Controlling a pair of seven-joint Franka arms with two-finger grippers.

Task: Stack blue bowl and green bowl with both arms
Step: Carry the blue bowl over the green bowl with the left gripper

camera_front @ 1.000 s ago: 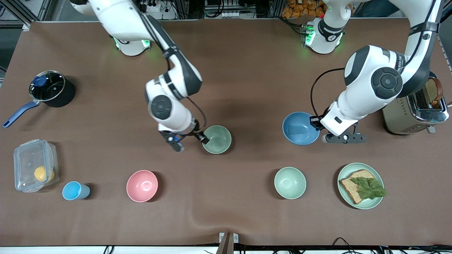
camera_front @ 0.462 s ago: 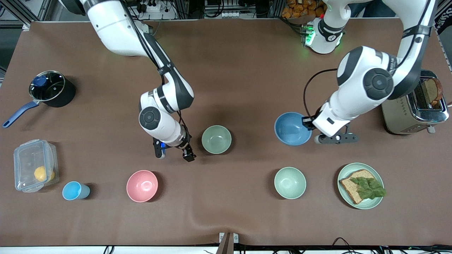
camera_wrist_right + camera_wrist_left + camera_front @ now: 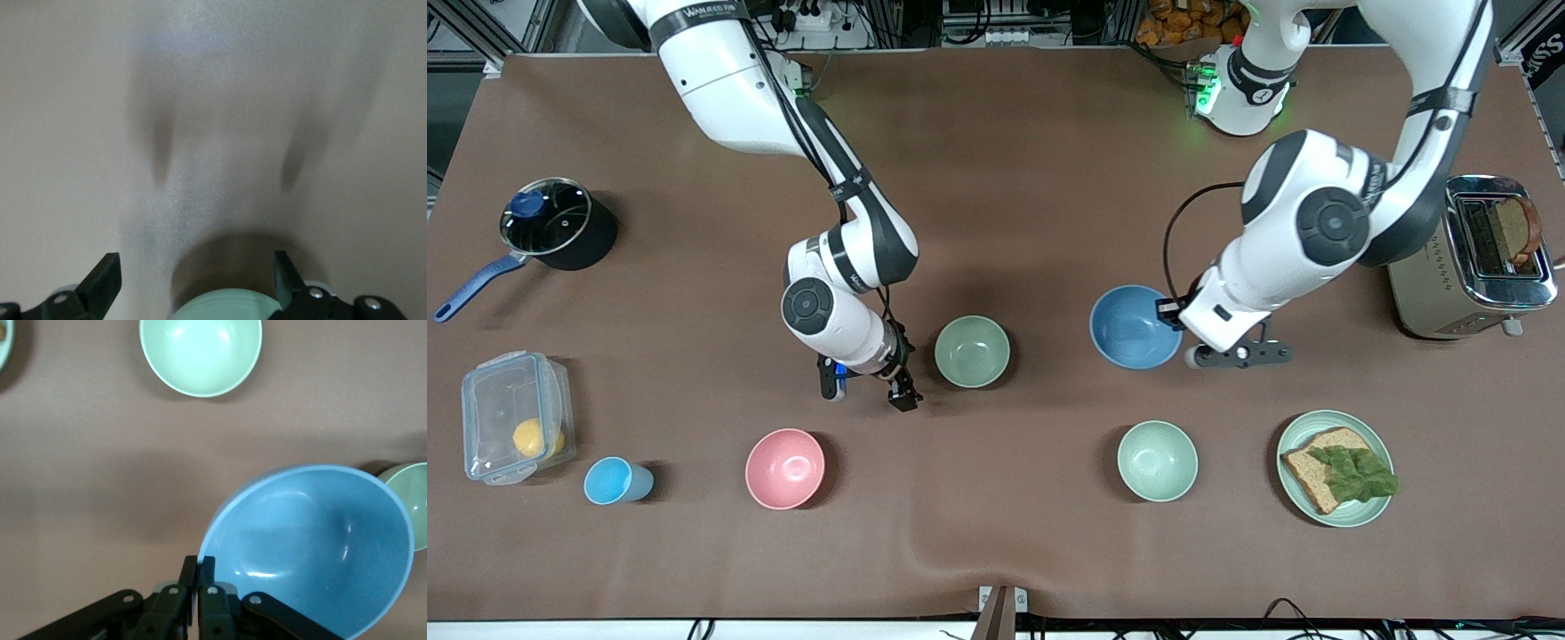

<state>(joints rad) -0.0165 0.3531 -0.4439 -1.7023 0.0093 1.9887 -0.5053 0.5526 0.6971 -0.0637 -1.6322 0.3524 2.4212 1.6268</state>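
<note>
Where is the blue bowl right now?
The round matte blue bowl is pinched at its rim by the left gripper, above the table, beside the round sage-green bowl.

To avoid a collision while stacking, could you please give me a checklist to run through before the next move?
1. The left hand shut on the blue bowl rim: ok.
2. The right hand open, apart from the green bowl: ok.
3. That bowl upright and empty: ok.
4. Blue bowl over it: not ok, beside it toward the left arm's end.
5. Grip firm enough to carry: cannot tell.
</note>
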